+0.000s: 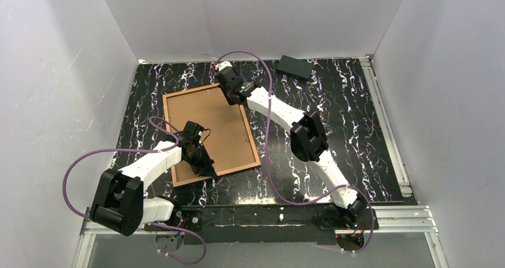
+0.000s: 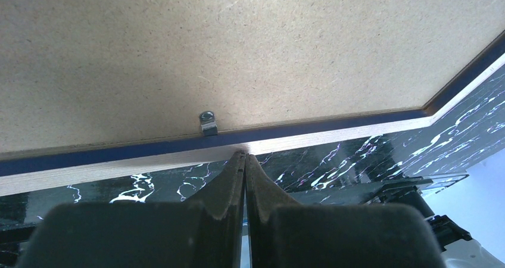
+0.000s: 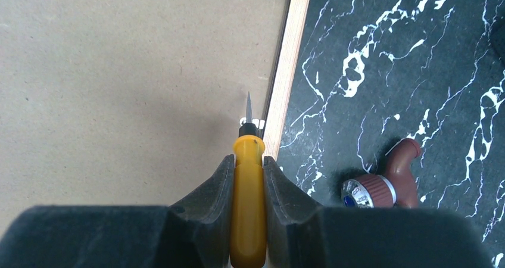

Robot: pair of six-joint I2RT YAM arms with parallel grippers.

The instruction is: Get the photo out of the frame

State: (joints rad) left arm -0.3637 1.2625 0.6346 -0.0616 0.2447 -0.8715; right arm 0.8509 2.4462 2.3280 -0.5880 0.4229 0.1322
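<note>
The frame [image 1: 253,140] lies face down on the black marbled table. The photo's plain brown board back [image 1: 208,125] fills it, and the printed side is hidden. In the left wrist view the board [image 2: 238,53] sits inside the navy frame border [image 2: 309,128], with a small metal clip [image 2: 208,124] at its edge. My left gripper [image 2: 245,156] is shut and empty, its tips against the frame's near outer edge. My right gripper [image 3: 248,161] is shut on a yellow-handled screwdriver [image 3: 248,208]. Its blade tip points at a clip [image 3: 253,124] beside the frame's side rail [image 3: 287,71].
A small black block [image 1: 293,67] lies at the back of the table near the rear wall. A brown-handled tool with a metal collar [image 3: 381,187] lies on the table just right of the frame. White walls enclose three sides.
</note>
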